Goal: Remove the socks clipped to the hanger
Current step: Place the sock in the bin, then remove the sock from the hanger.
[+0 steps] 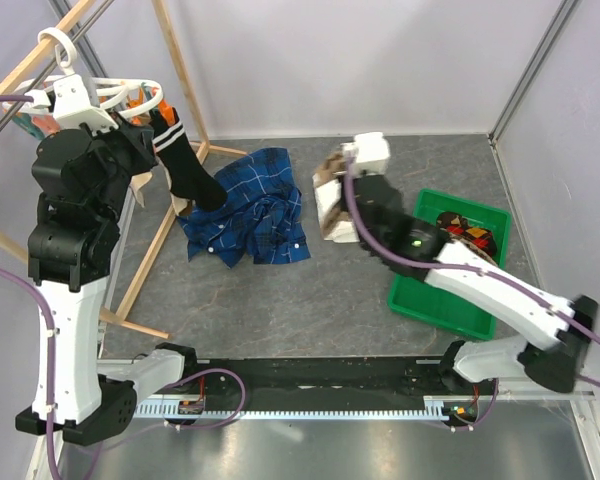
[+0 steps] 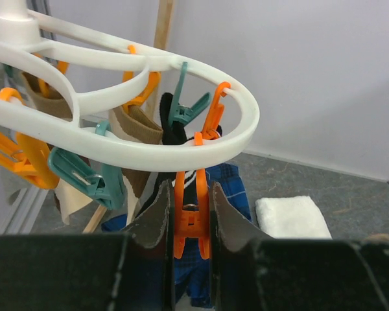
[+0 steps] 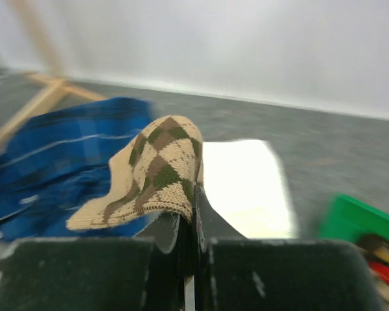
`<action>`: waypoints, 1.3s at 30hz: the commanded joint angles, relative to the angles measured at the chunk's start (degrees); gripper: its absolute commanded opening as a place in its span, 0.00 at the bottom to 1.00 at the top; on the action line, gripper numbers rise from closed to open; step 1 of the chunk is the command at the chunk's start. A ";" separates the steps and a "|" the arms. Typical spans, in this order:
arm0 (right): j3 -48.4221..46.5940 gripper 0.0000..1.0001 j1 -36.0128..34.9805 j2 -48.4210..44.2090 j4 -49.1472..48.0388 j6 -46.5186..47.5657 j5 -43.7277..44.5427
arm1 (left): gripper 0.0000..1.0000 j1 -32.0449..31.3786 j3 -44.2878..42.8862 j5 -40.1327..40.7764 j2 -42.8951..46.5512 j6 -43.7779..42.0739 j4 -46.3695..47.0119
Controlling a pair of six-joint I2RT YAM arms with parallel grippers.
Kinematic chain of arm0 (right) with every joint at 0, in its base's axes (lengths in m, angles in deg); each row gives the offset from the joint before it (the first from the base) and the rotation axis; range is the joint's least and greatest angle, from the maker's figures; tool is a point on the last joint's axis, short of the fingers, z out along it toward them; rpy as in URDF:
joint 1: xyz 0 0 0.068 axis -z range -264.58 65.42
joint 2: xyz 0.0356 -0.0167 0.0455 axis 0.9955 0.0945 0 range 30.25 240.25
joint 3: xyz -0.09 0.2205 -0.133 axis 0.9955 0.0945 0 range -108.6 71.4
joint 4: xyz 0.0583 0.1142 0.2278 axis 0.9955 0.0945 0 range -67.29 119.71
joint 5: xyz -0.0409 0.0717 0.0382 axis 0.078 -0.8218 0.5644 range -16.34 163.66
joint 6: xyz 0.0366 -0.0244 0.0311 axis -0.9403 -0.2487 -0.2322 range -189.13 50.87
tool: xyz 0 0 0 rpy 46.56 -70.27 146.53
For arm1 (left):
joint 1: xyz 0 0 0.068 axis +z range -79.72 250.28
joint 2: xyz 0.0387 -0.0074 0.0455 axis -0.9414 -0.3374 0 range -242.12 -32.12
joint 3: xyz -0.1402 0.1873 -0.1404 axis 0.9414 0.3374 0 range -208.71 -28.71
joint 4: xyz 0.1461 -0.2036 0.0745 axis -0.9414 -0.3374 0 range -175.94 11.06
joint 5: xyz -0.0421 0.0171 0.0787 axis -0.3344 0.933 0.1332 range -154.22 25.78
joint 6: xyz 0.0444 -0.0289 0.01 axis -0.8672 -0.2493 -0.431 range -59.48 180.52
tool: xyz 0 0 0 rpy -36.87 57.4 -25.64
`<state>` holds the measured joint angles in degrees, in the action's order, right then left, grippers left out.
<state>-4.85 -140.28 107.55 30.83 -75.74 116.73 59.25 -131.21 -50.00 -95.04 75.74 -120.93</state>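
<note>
Hanger rim clothespin sits clamped in left pincer; right pincer seemingly grips argyle sock.

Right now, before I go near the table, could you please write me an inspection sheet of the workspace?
Surface: grey table top, no spill seen.
Job's things: white hanger is up at the wooden rack; a black sock and brown socks hang from it; a checkered sock is already off.
Clutter: blue shirt, white towel, green bin with patterned things inside.
Grippers: left gripper squeezes an orange clip; right gripper is shut on the checkered sock.
Cables: purple cables run along both arms.
Surroundings: white walls; nothing else seen.
</note>
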 commanded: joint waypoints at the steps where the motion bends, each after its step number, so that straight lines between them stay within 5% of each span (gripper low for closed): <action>1: 5.31 0.04 7.17 -8.29 8.58 1.23 9.49 | 0.17 0.22 0.63 3.35 1.22 -3.53 1.74; 7: 7.78 0.03 20.97 -11.03 10.68 4.06 9.67 | 0.25 0.22 0.54 4.94 1.39 -4.59 1.57; 12: 10.15 0.02 32.92 -8.58 18.31 -4.27 9.40 | 0.32 0.22 0.89 7.31 1.39 -5.38 1.48; 17: 18.49 0.09 41.63 -4.63 17.55 -11.31 2.82 | 0.36 0.22 1.86 7.93 1.66 -5.73 1.66; 19: 20.16 0.20 43.82 -2.08 17.10 -12.45 2.45 | 0.38 0.22 2.30 8.19 1.74 -6.17 1.57; 26: 12.80 0.45 44.10 4.35 25.62 -12.02 6.86 | 0.46 0.22 3.09 12.23 3.32 -6.79 1.39; 35: 0.32 0.56 35.94 1.10 27.83 -7.89 -9.29 | 0.49 0.22 2.30 15.05 3.76 -8.10 1.39; 39: -1.80 0.58 27.77 1.45 18.36 -5.70 -20.34 | 0.49 0.22 2.57 15.49 4.12 -8.19 1.48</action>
<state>-3.91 -106.42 109.93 56.53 -84.27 109.98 59.30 -127.98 -36.71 -91.45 69.90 -120.58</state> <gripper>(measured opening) 0.569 0.491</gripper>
